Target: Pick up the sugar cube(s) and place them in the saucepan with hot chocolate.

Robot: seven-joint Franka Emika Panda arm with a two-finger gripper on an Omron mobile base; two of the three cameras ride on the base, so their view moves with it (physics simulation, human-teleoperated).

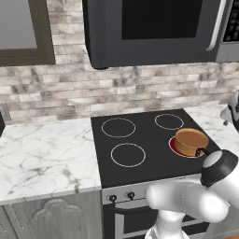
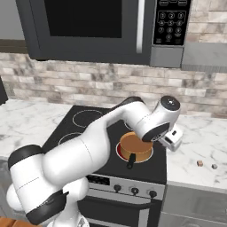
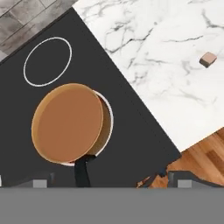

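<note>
Copper-orange saucepan (image 3: pixel 68 122), black stovetop (image 1: pixel 140 140), grey-veined white marble counter (image 3: pixel 175 65), seemingly tan sugar cube (image 3: pixel 208 59).

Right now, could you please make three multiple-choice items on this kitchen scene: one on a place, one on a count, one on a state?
1. Where does the saucepan stand?
A. front right burner of the stove
B. back left burner
C. marble counter

2. How many small cubes lie on the counter right of the stove?
A. none
B. two
C. five

3. How is the hand?
A. shut on a cube
B. shut on the handle
C. open, holding nothing

Answers: 1 A, the pan covers the red ring nearest the knobs. 2 B, a brown cube and a grey cube. 3 C, the fingertips stand wide apart.
</note>
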